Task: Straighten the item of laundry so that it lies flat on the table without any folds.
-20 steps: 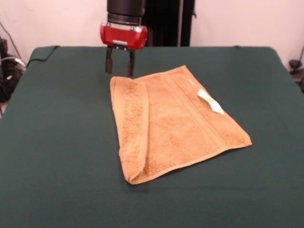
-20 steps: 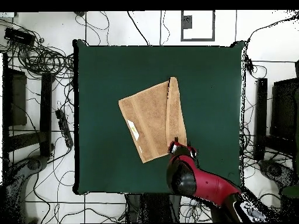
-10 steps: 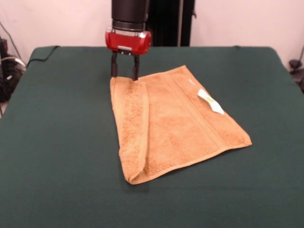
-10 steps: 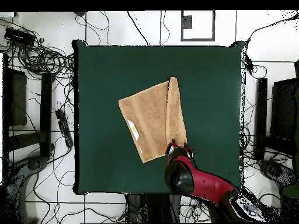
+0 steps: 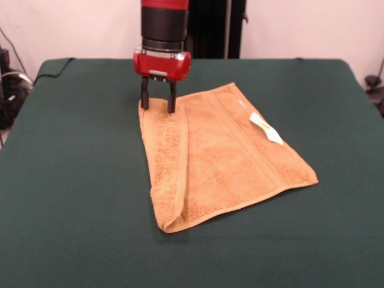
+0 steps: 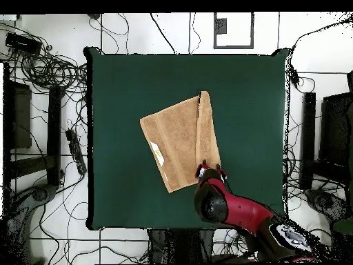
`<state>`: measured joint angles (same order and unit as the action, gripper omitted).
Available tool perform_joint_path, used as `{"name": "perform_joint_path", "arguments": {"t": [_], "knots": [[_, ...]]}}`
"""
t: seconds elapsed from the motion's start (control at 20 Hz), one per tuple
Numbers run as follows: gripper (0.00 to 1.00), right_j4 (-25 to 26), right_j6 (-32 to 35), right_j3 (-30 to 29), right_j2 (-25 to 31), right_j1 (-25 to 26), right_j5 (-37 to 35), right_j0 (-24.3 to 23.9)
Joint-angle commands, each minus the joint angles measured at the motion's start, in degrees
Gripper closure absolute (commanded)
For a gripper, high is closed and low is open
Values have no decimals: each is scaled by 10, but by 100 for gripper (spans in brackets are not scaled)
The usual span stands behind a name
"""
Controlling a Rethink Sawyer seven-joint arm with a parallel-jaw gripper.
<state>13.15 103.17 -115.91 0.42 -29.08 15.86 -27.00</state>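
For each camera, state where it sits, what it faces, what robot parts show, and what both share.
Front view: across the table, facing the robot; shows the gripper, open fingers at the towel's far corner.
Overhead view: above the table, looking straight down; shows the red arm.
Shared: towel, table, gripper.

Red-black arm vertical, claw (image 5: 157, 103) pointing mostly down, fingers (image 5: 144, 100) parted.
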Motion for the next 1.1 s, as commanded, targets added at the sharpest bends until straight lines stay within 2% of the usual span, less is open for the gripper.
{"name": "perform_joint_path", "arguments": {"t": [0.05,0.65,0.7,1.1], "knots": [[0,-16,97,61,83,42,1,25],[0,-14,104,68,76,64,34,30],[100,-14,106,68,73,66,45,32],[100,-10,97,71,63,65,56,41]]}}
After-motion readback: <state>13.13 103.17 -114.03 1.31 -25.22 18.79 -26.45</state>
